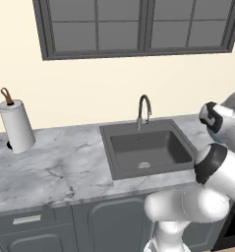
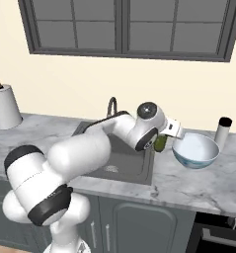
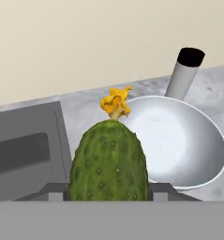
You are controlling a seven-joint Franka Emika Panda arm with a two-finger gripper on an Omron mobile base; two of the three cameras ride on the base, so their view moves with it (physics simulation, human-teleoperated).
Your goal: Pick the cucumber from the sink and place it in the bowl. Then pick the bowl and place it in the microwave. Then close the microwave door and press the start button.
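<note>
Where the arm reaches across the sink [image 2: 139,170], the gripper [image 2: 164,141] is clamped on the cucumber [image 3: 108,161], holding it in the air above the counter [image 2: 198,190] between the basin and the bowl [image 2: 195,150]. Seen from the hand, the cucumber is a stubby, bumpy, dark green oval with a crumpled yellow-orange blossom at its far tip, and the two dark fingers [image 3: 55,190] press against its sides. Just beyond it sits the bowl, round and smooth with a pale glossy interior and a bluish outside, resting on the veined grey-white marble. Behind the bowl stands a slim pale cylinder [image 2: 222,131] with a black top. The sink is a dark grey rectangular basin with a round drain [image 1: 144,165] and a curved dark faucet [image 1: 144,109]. Far to the left, a white paper towel roll [image 1: 15,125] stands upright.
</note>
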